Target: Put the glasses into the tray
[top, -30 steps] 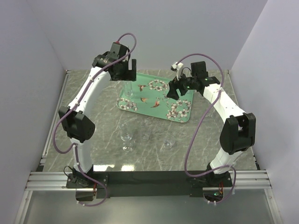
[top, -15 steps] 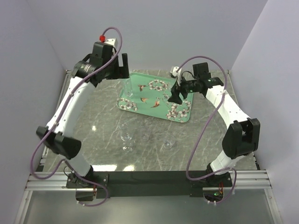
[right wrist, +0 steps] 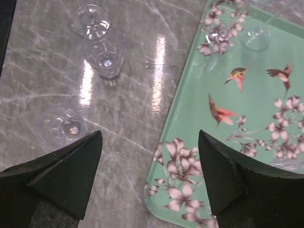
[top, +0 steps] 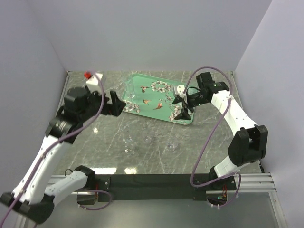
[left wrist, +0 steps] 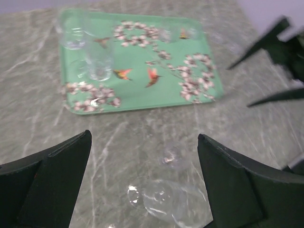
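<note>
The mint-green tray (top: 151, 95) lies at the back middle of the table. The left wrist view shows clear glasses standing in the tray's (left wrist: 156, 102) left part, one of them a tumbler (left wrist: 97, 64). Three glasses remain on the marble in front: a stemmed one (top: 128, 140), a small one (top: 148, 139) and another (top: 170, 146). My left gripper (top: 119, 103) is open and empty, hovering left of the tray, above the stemmed glass (left wrist: 166, 204). My right gripper (top: 182, 107) is open and empty over the tray's (right wrist: 190, 118) near right corner, with one loose glass (right wrist: 59, 126) beside its left finger.
The table is grey marble between purple walls. In the right wrist view the same three glasses (right wrist: 104, 57) stand on the marble, and stemmed glasses (right wrist: 254, 33) stand in the tray. The right gripper's black fingers (left wrist: 266, 42) show in the left wrist view.
My left arm has swung from the tray's far left corner up and toward me, its gripper now high beside the tray. My right gripper has shifted slightly toward the tray's near right corner.
</note>
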`<control>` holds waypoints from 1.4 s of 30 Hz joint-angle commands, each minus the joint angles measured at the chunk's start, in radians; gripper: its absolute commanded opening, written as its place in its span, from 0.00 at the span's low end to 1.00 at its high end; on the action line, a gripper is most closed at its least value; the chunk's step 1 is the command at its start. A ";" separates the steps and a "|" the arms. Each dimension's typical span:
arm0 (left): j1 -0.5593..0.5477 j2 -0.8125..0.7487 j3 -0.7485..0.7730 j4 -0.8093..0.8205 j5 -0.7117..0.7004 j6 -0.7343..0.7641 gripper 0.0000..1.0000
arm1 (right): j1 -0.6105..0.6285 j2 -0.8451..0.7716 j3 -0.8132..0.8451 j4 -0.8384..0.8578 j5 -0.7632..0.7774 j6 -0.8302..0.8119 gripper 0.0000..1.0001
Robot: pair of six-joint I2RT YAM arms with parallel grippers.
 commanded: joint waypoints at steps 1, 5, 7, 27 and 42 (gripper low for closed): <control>-0.003 -0.169 -0.144 0.212 0.223 0.073 0.99 | 0.015 -0.058 -0.042 -0.020 -0.017 -0.023 0.88; -0.003 -0.313 -0.260 0.302 0.352 0.117 0.99 | 0.035 -0.095 -0.089 0.023 -0.001 0.015 0.88; -0.003 -0.355 -0.292 0.296 0.398 0.134 0.99 | 0.043 -0.108 -0.108 0.032 0.005 0.024 0.88; -0.003 -0.309 -0.410 0.140 0.650 0.562 0.99 | 0.055 -0.213 -0.235 0.100 0.037 0.084 0.89; -0.003 -0.246 -0.409 0.120 0.599 0.607 0.98 | 0.055 -0.225 -0.243 0.108 0.037 0.093 0.89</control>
